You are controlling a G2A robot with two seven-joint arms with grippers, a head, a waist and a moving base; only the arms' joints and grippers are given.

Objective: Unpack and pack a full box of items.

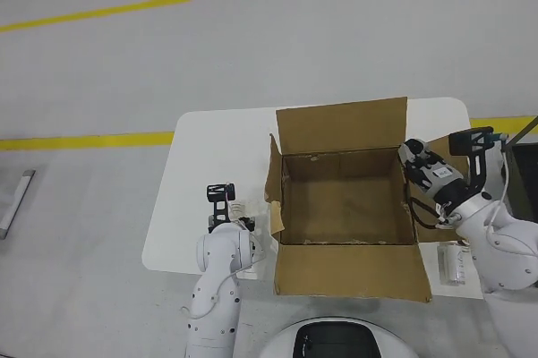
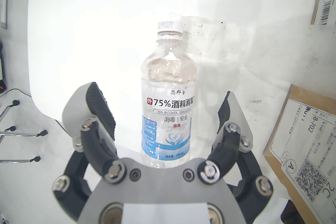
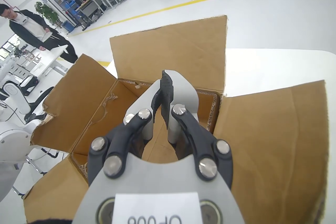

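In the top view we see one box (image 1: 345,201) standing open on the tabletop (image 1: 215,134), its flaps splayed outward and its floor showing bare cardboard. The left gripper (image 1: 222,199) sits just beside the box's left wall, and the right gripper (image 1: 415,154) hangs at the box's right rim. Just beyond the box's right flap we make out what we take for a lying bottle (image 1: 452,263), on its side on the tabletop.

In the left wrist view a bottle (image 2: 168,104), clear with a white cap, is lying on its side on the tabletop near the box (image 2: 302,135). The left gripper (image 2: 161,93) is spread wide around it, and neither pad touches it.

In the right wrist view the right gripper (image 3: 164,89) has its fingers pressed together on nothing, poised over the open box (image 3: 168,51).

We judge the unpacking all but done and the packing about to start with the bottle at the left gripper. The next move calls for the left gripper to close squarely on the bottle's labelled body, lift it, and carry it clear over the box's left flap.

Our count: one box, two bottles, two grippers
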